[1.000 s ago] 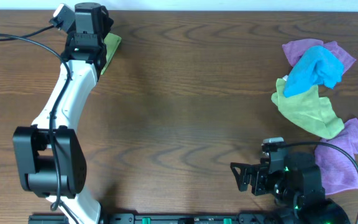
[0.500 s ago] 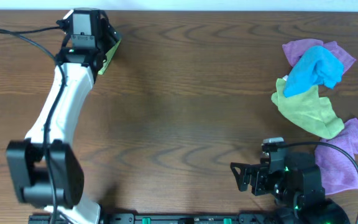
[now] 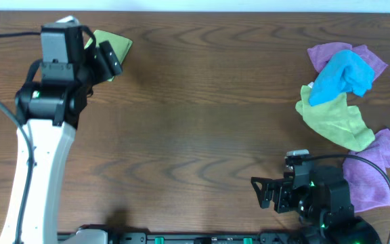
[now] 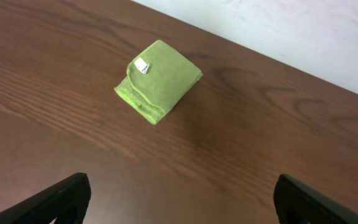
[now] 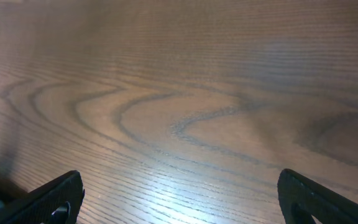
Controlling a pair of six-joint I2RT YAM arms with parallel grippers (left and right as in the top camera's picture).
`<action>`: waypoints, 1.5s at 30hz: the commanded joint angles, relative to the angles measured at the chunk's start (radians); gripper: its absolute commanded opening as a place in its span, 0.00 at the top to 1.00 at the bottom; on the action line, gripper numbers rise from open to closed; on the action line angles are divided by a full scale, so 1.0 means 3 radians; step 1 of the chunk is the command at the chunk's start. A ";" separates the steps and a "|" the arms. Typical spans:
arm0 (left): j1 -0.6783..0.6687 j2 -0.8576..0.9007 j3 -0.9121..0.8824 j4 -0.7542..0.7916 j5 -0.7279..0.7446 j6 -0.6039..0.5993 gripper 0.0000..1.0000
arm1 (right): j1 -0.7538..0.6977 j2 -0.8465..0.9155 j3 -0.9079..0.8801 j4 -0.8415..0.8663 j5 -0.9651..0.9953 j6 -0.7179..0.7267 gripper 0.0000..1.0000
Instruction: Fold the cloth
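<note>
The left pincer [image 3: 105, 55] hangs at the far left of the wooden worktop [image 3: 202, 115], its jaws spread wide and gripping nothing. Just beyond it, apart from both fingers, the folded green cloth [image 4: 158, 81] lies flat as a compact square, a small white tag [image 4: 141, 65] on its upper face. At the near right, the right pincer [image 3: 266, 192] is likewise released over bare wood. Farther right lies a loose heap: a blue cloth [image 3: 344, 74], a yellow-green cloth [image 3: 334, 118] and purple cloths [image 3: 367, 173].
</note>
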 commanded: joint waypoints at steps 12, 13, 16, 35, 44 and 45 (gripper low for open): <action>0.0014 -0.0904 0.0046 -0.1179 0.0069 0.0187 0.05 | -0.0024 -0.0018 -0.0003 -0.0003 0.0022 0.0024 0.01; 0.0014 -0.0944 0.0043 -0.1244 0.0069 0.0195 0.05 | -0.0024 -0.0017 -0.0003 -0.0003 0.0022 0.0024 0.01; 0.0014 -0.1061 -0.0004 -0.1306 0.0075 0.0195 0.05 | -0.0024 -0.0018 -0.0003 -0.0003 0.0022 0.0024 0.01; 0.0014 -0.3096 -0.2398 -0.0384 0.0075 0.0343 0.05 | -0.0024 -0.0018 -0.0003 -0.0003 0.0022 0.0023 0.01; 0.0014 -0.4138 -0.3272 -0.0145 0.0076 0.0409 0.05 | -0.0024 -0.0017 -0.0003 -0.0003 0.0022 0.0024 0.01; 0.0014 -0.4211 -0.3326 -0.0145 0.0078 0.0425 0.05 | -0.0024 -0.0018 -0.0003 -0.0003 0.0022 0.0024 0.01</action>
